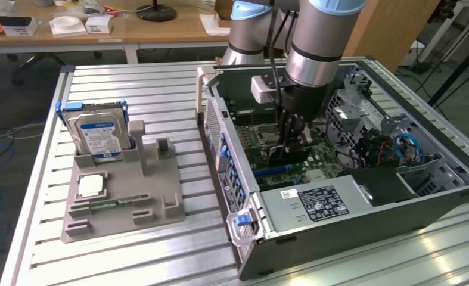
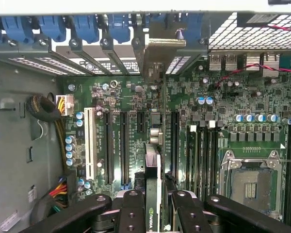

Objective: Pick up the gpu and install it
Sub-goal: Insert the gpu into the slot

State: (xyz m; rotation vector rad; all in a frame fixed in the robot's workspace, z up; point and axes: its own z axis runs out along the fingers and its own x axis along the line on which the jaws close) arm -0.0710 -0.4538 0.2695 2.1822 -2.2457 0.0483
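Wrist view: the gripper (image 2: 155,200) was clamped on the gpu (image 2: 154,167), one black finger (image 2: 131,209) on each face of the card, which stood on edge between them.
Exterior view: the arm reached straight down into the open computer case (image 1: 362,221), with the gripper low over the motherboard (image 2: 223,97).
Where the gpu was: held in the gripper, running away from the fingertips toward the rear wall of the case; its silver bracket (image 2: 160,54) sat at the far end, close to the row of blue latches (image 2: 87,26).
Slots: long black slots (image 2: 174,141) lay on the board on either side of the card, parallel to it; a white slot (image 2: 89,145) lay further off to one side.
Other parts: the hard drive (image 1: 98,134) stood in the grey holder (image 1: 123,199) outside the case, well apart from the gripper.
Step in hand: as I judged it, installing; the pick-up was done and the card was being brought to its slot.
Seated or not: I could not tell whether the lower edge had entered a slot.
What seating called for: the card kept upright and parallel to the slot, the bracket matched to its rear opening, and a straight, even push down.
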